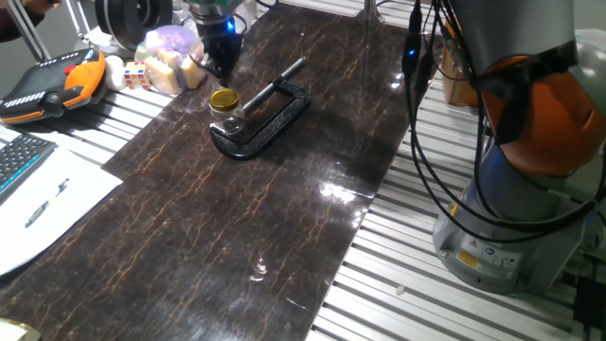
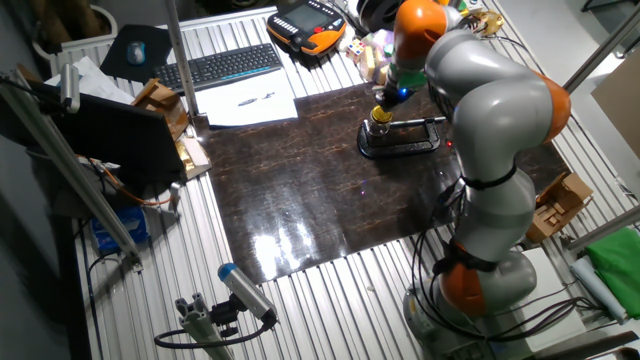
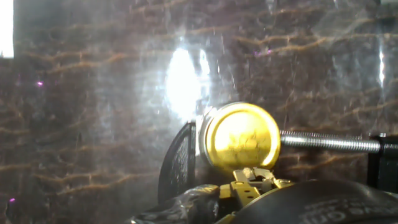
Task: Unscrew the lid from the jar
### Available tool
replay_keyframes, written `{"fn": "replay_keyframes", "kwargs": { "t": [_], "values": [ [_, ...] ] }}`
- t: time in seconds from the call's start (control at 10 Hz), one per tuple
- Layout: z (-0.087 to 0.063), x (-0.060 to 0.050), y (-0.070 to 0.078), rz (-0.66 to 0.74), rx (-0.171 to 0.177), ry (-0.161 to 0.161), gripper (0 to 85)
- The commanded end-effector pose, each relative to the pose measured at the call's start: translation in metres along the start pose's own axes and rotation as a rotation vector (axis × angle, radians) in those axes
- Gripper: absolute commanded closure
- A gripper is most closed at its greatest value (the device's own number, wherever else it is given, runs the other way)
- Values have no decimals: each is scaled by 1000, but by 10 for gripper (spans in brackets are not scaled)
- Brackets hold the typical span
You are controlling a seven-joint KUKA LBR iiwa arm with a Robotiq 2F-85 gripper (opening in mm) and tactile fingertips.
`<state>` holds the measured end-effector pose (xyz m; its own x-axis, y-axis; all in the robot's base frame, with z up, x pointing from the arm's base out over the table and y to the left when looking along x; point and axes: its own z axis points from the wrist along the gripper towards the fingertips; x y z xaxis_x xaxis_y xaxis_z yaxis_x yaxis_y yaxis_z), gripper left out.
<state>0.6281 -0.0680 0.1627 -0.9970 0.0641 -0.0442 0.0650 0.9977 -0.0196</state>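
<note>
The jar (image 1: 228, 121) is small and clear and stands upright in the mouth of a black C-clamp (image 1: 268, 117) on the dark mat. The gold lid (image 1: 224, 98) sits on top of it. My gripper (image 1: 223, 64) hangs just behind and above the lid, apart from it, with a blue light on the hand. The fingers are dark and too small to tell whether they are open. In the other fixed view the gripper (image 2: 385, 98) is over the lid (image 2: 380, 114). The hand view shows the lid (image 3: 241, 137) from above, with the clamp's screw (image 3: 329, 142) pointing at it.
An orange teach pendant (image 1: 52, 85), a keyboard (image 1: 19, 156) and a paper sheet (image 1: 52, 204) lie left of the mat. A bag of small objects (image 1: 172, 55) sits close behind the gripper. The arm's base (image 1: 511, 199) and cables stand at the right.
</note>
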Motion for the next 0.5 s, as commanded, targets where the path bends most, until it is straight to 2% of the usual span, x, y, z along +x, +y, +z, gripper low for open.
{"fn": "replay_keyframes", "kwargs": {
  "t": [0.0,0.1,0.3,0.4],
  "values": [
    [2,-3,0,7,-1,-4,843],
    [3,-5,-9,11,-38,5,843],
    [-1,-10,-7,10,1,7,843],
    [-3,-11,-4,19,-6,11,843]
  ]
}}
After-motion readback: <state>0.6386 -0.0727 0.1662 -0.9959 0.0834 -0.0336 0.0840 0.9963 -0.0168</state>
